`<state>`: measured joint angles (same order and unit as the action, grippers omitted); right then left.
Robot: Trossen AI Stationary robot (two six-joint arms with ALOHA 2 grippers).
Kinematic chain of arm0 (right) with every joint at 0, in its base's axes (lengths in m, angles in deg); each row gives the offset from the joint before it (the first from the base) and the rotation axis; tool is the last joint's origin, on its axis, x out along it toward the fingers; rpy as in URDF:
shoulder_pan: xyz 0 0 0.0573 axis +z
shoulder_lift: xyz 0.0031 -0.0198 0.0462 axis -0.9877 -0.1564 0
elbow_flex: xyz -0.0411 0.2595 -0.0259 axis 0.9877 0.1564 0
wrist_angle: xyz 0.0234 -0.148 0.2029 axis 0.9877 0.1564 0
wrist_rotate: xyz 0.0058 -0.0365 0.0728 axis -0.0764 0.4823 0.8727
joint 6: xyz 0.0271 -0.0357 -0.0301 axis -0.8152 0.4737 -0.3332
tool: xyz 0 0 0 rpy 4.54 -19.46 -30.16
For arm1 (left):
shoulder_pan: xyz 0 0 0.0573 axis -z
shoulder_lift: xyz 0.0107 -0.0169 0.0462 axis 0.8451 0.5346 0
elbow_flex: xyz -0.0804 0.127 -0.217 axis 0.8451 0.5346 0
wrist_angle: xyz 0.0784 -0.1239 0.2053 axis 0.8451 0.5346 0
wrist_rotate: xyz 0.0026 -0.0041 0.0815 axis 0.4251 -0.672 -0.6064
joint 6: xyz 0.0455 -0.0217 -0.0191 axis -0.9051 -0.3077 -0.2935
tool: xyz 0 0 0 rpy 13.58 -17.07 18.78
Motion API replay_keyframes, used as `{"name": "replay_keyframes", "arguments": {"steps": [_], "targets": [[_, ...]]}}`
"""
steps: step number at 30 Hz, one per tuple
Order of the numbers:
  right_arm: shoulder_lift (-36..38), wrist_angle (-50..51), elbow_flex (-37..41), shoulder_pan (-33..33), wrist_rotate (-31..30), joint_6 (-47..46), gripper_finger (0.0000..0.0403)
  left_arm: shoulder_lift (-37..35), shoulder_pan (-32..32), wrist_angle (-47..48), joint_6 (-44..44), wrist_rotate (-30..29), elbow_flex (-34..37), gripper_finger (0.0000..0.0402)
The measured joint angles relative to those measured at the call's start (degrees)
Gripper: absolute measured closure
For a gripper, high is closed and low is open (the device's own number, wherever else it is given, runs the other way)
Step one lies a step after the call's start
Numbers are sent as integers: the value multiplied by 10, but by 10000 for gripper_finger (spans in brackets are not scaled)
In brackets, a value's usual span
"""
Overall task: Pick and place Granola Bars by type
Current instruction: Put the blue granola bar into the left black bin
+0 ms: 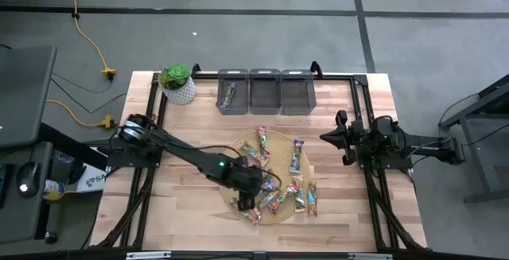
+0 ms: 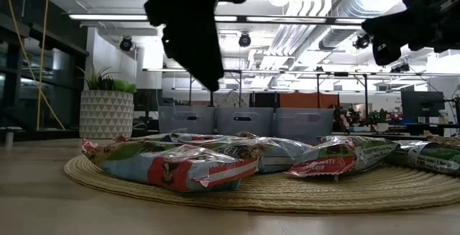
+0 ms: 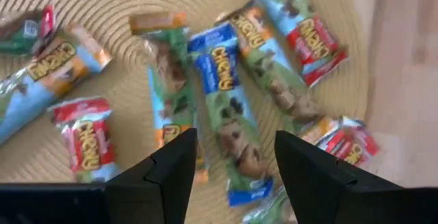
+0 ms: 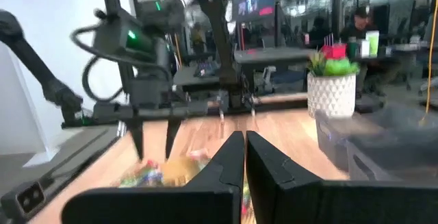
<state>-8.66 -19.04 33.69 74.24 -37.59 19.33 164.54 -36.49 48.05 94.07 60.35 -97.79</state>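
The Granola Bars (image 1: 280, 182) lie scattered on the round woven mat (image 1: 238, 145) — one more seems to sit in the leftmost grey bin (image 1: 232, 93). The left gripper (image 3: 229, 172) hovers over the mat's near side, fingers spread above a blue-wrapped bar (image 3: 226, 107). The right gripper (image 4: 244, 157) waits at the table's right edge, fingers pressed together — empty

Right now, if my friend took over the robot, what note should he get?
Left tool: open, empty, hanging over the blue-wrapped bar on the straw mat.
Right tool: shut, empty, waiting at the table's right side.
Granola Bars: nearly all piled on the mat.
Done: one bar lies in the leftmost grey bin.
Left: the other two bins look empty; sort the rest by type.
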Motion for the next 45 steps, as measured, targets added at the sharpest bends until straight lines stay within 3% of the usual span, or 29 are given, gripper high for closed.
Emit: {"name": "replay_keyframes", "arguments": {"steps": [3, 9, 15, 45], "targets": [[-4, -3, 0, 0, 0, 0, 402, 38, 0, 39, -19, 1, -46, 208], [-8, 3, 0, 0, 0, 0, 402, 86, 1, 32, -11, 27, -89, 208], [-16, 6, 0, 0, 0, 0, 402, 89, 0, 47, 50, 1, -85, 208], [-23, 9, 0, 0, 0, 0, 402, 128, -2, 60, 200, -20, -81, 208]]}}
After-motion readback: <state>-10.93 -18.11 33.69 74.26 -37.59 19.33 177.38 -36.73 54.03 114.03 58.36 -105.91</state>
